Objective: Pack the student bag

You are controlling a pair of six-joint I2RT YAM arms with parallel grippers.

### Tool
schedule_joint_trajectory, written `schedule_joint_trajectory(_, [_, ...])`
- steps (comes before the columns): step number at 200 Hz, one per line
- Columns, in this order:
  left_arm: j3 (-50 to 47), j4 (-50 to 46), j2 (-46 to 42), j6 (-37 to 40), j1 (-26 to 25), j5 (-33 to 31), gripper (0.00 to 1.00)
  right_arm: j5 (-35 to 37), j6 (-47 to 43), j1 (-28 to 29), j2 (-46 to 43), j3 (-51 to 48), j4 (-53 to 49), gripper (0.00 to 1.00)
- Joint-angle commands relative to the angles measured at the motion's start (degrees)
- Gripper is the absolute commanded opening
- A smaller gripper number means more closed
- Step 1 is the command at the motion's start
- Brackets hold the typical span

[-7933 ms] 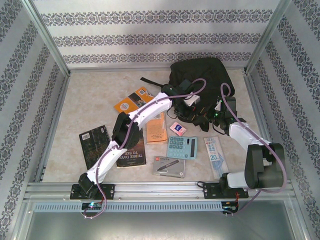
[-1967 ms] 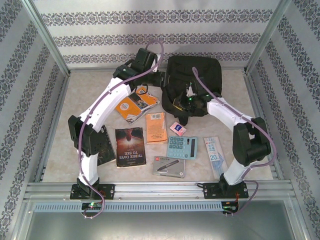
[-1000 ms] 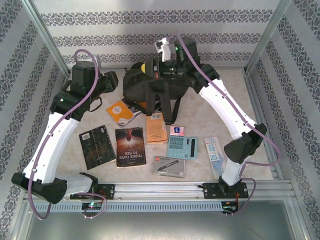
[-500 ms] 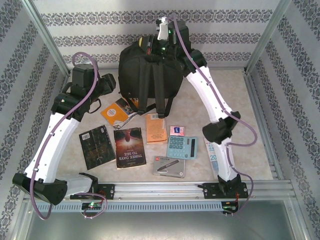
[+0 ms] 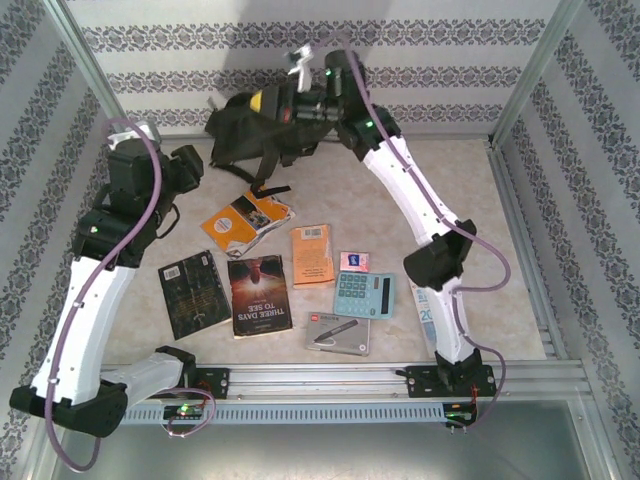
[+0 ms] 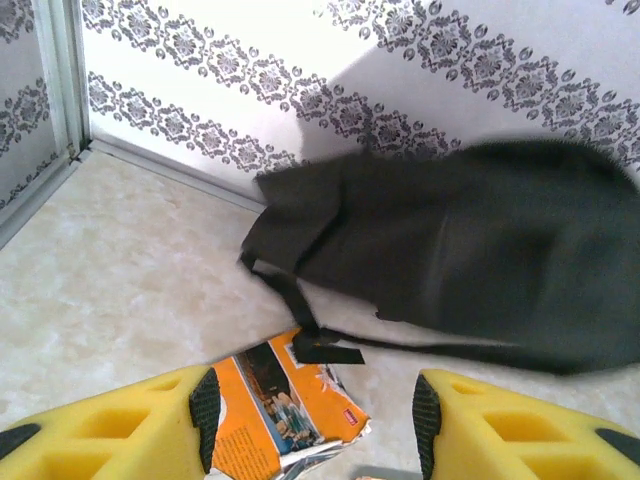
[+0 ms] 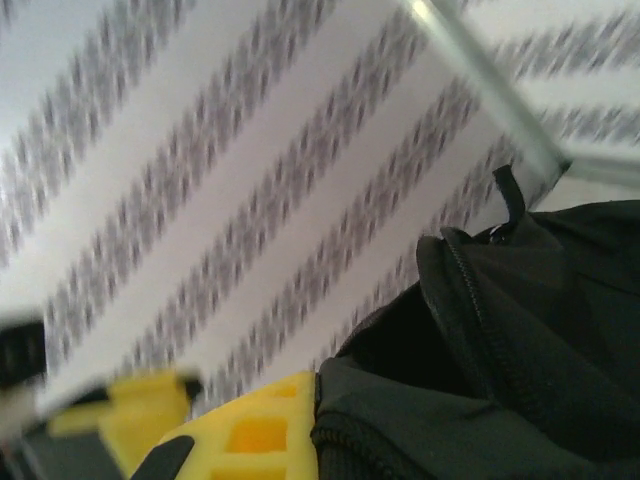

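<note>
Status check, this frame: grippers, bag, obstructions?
Right gripper shut on student bag, at its opening. Left gripper open, empty. Orange book lies near bag's straps.

Far side of worktop (image 5: 450, 185), by back wall: student bag (image 5: 240, 140). Orange book (image 5: 248, 222) just before it. Calculator (image 5: 363, 294) nearer, right of closed books (image 5: 259, 295).
</note>
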Motion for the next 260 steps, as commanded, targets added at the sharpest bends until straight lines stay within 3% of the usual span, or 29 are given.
schedule_joint_trajectory(1, [-1.38,0.54,0.3,1.59,0.58,0.44,0.55,-5.14,-14.12,3.63,-12.49,-25.3,-1.7,0.0])
schedule_joint_trajectory(25, [-2.41,0.98,1.14,2.0,0.58,4.88,0.55,3.63,-17.82,1.51,-21.83,-48.24,-0.6,0.0])
schedule_joint_trajectory(49, [-1.64,0.54,5.08,1.94,0.55,12.56,0.56,11.16,-15.45,-2.45,-25.75,-59.81,0.11,0.0])
schedule_joint_trajectory(70, [0.7,-1.9,11.45,2.56,-0.14,19.78,0.55,14.64,-13.5,-3.13,-26.48,-64.28,2.66,0.07])
schedule_joint_trajectory(81, [1.33,-3.21,14.07,3.15,-0.74,21.37,0.54,16.95,-12.38,-3.13,-25.87,-65.44,3.24,0.16])
schedule_joint_trajectory(98, [0.88,-2.81,16.01,4.63,-1.98,23.18,0.54,19.13,-10.09,-4.14,-24.51,-66.53,3.65,0.17])
schedule_joint_trajectory(115, [2.75,-4.37,18.95,6.52,-4.33,23.05,0.55,19.18,-5.43,-6.24,-25.14,-70.75,8.73,0.18])
schedule_joint_trajectory(141, [9.16,-9.43,26.21,10.42,-9.42,20.42,0.55,21.22,0.73,-8.67,-28.51,-77.27,14.5,0.35])
schedule_joint_trajectory(173, [18.65,-15.57,36.63,14.04,-15.09,15.27,0.55,21.12,5.96,-10.51,-29.7,-78.41,15.18,0.65])
schedule_joint_trajectory(191, [20.24,-14.86,38.47,13.86,-16.21,13.95,0.55,21.94,8.63,-11.96,-30.26,-77.95,15.36,0.75])
schedule_joint_trajectory(230, [24.32,-15.02,41.83,14.62,-16.29,14.78,0.55,21.7,7.65,-13.2,-25.47,-70.39,10.37,0.75])
schedule_joint_trajectory(260, [28.55,-17.04,46.59,15.82,-16.5,16.55,0.54,20.76,7.61,-13.52,-20.54,-65.97,8.61,0.62])
